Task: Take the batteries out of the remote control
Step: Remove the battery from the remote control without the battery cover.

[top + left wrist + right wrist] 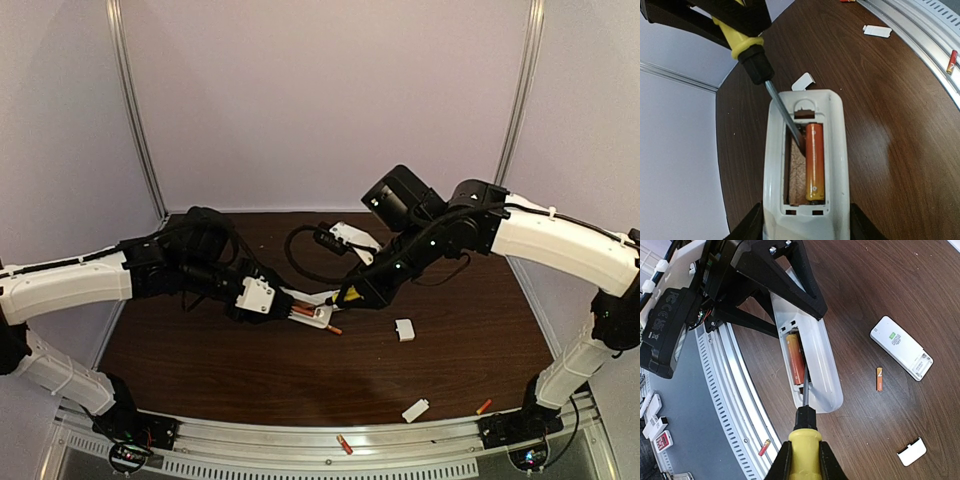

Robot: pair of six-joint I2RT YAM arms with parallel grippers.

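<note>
One orange-red battery [303, 311] sits inside the white remote [320, 318], near the middle of the brown table [200, 350]. From the top camera I see my left gripper [285, 303] clamped on the remote. My right gripper [345, 300] is squeezed tight on a yellow-handled screwdriver [352, 292]. A loose battery [334, 329] lies just beside the remote. Another one [484, 406] lies near the right arm's base, and a third [344, 444] rests on the metal rail [250, 440].

On my left wrist camera, the remote's back is open. The battery inside is slim, shiny and orange, and it lies long-ways in the right-hand slot. The screwdriver's thin metal tip pokes into the slot right next to it. I cannot tell if they touch.

On my right wrist camera, my two fingers [782, 460] hug the yellow handle. The other gripper's black fingers pinch the remote's far end. A loose battery lies between this remote and a second remote [901, 347]. A small white cover [911, 451] lies near the bottom corner.
</note>
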